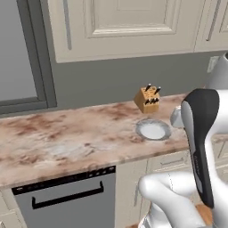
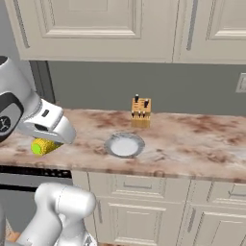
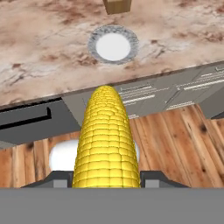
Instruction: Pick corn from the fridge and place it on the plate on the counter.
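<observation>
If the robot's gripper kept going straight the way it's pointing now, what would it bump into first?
The gripper, shut on the corn, points toward the counter's front edge, so the corn's tip would probably meet that edge or the cabinet front just below it. The plate lies farther on. Depth is unclear.

Plate (image 2: 124,145) sits on the desk (image 2: 192,139) near its front edge, knife block (image 2: 141,113) just behind it toward the wall. Dishwasher (image 1: 67,196) under the desk, left of the plate. Corn (image 2: 43,146) held in the tool (image 3: 106,181), out front of the desk edge, left of the plate.
</observation>
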Controlling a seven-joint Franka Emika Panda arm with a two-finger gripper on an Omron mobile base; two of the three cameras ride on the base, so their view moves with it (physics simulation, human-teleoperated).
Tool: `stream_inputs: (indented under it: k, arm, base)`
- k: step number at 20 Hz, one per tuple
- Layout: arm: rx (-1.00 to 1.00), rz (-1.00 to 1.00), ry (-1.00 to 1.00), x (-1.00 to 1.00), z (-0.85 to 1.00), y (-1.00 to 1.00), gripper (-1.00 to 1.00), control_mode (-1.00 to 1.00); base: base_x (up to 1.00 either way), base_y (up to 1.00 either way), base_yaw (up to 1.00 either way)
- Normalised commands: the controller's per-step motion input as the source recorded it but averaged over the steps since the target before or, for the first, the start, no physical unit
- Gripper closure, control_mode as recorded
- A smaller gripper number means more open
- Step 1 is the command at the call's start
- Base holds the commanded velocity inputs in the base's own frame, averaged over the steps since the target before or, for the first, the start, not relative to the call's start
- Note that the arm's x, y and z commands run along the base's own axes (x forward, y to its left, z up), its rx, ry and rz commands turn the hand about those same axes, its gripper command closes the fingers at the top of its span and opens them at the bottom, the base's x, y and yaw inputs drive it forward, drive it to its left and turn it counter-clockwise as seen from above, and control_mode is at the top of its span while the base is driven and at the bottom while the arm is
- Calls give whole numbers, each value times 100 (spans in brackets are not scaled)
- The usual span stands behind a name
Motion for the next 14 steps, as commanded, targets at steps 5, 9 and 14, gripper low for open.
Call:
stream_inputs:
  k: [5,9,14]
  arm:
    - [0,0,0,0,0,0,100,100]
    - [0,0,0,0,0,0,100,100]
    - [0,0,0,0,0,0,100,100]
  base:
    - [54,-26,0]
    - [32,-30,6]
    - [9,-51,17]
